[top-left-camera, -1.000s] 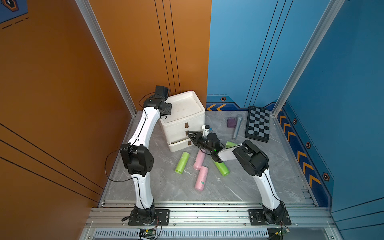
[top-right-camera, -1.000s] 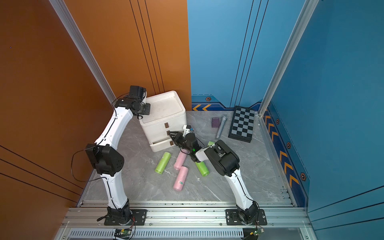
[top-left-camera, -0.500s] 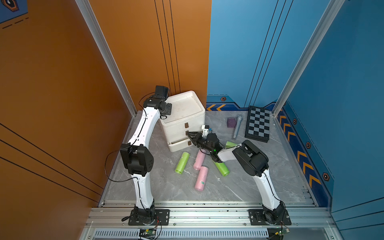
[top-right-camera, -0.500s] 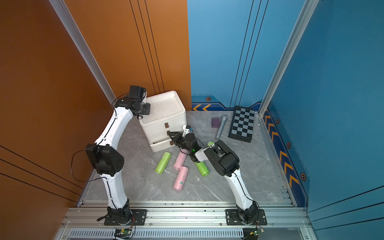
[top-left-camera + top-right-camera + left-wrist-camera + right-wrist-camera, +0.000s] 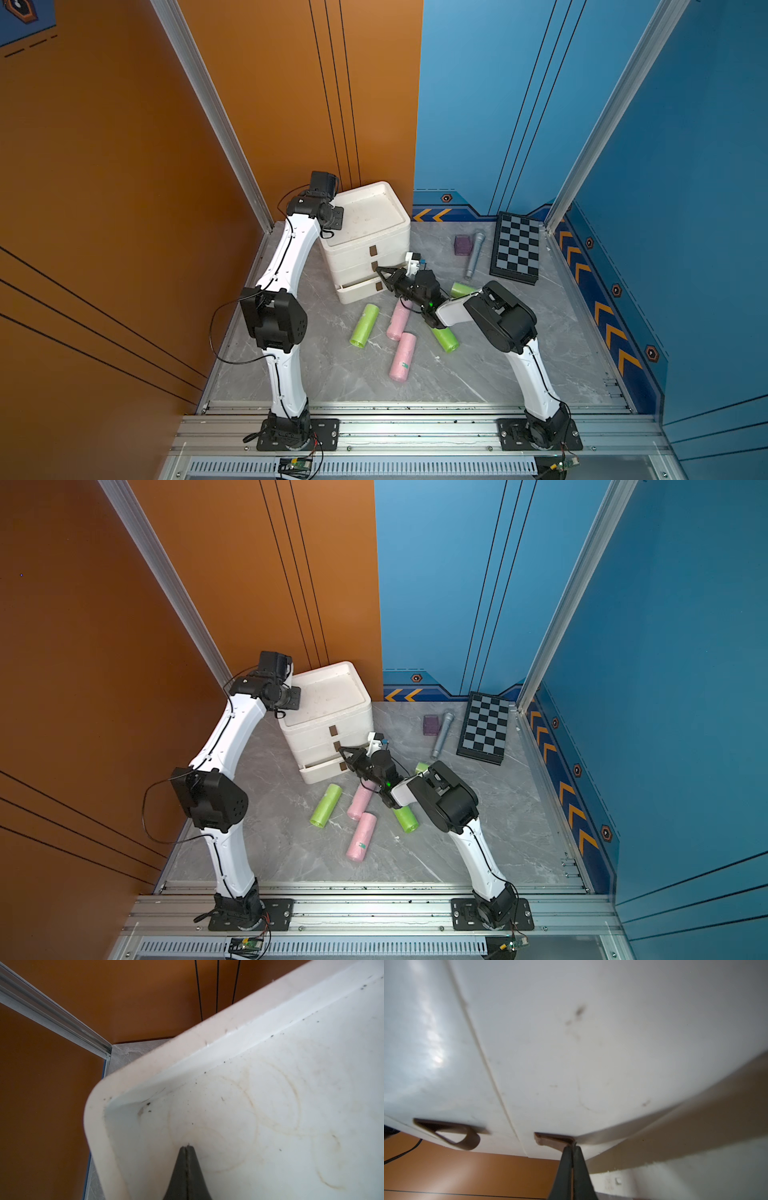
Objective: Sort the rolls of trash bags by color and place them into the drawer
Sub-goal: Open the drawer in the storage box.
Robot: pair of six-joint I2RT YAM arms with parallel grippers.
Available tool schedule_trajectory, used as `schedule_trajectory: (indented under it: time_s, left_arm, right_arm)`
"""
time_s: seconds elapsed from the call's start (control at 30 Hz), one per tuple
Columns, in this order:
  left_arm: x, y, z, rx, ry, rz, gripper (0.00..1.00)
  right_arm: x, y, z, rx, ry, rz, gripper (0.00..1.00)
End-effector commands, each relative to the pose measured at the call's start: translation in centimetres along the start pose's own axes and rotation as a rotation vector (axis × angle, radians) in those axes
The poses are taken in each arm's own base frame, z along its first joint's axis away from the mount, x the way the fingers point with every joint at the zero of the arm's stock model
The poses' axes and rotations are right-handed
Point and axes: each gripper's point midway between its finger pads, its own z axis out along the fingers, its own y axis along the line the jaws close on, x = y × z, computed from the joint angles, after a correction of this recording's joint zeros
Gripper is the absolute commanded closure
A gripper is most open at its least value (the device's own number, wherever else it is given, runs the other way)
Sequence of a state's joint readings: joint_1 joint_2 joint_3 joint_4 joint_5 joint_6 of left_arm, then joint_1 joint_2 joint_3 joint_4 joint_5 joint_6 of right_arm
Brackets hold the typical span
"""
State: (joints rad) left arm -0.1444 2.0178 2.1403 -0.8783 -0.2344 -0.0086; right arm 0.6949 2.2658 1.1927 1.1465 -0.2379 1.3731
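Observation:
The white drawer cabinet (image 5: 384,239) stands at the back left, with its bottom drawer (image 5: 357,291) pulled slightly out. My right gripper (image 5: 378,270) reaches the cabinet's front. In the right wrist view it (image 5: 572,1144) is shut on the end of the middle drawer's brown pull tab (image 5: 552,1138). My left gripper (image 5: 188,1147) is shut and empty over the cabinet's recessed top (image 5: 270,1095). Several rolls of trash bags lie on the floor: a green one (image 5: 365,325), two pink ones (image 5: 398,322) (image 5: 403,356), another green one (image 5: 445,338), and a green one (image 5: 462,289) partly hidden behind my right arm.
A chequered board (image 5: 517,248) leans at the back right, with a grey stick (image 5: 475,254) and a purple cube (image 5: 462,244) beside it. Orange and blue walls close in the floor on three sides.
My right gripper has closed onto the middle drawer's pull tab. Neither arm has visibly shifted, and the rolls lie as before.

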Motion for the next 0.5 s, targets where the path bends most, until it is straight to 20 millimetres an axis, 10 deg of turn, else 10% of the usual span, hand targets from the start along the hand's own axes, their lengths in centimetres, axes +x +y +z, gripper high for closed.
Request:
schedule_trajectory:
  time_s: [0.0, 0.47]
  left_arm:
    - [12.8, -2.8, 4.2, 0.074, 0.480, 0.099, 1.00]
    - [12.9, -3.0, 4.4, 0.079, 0.483, 0.099, 1.00]
  right_arm:
    - [-0.8, 1.1, -0.8, -0.010, -0.046, -0.006, 1.00]
    - [1.7, 2.6, -2.8, -0.029, -0.035, -0.005, 1.00]
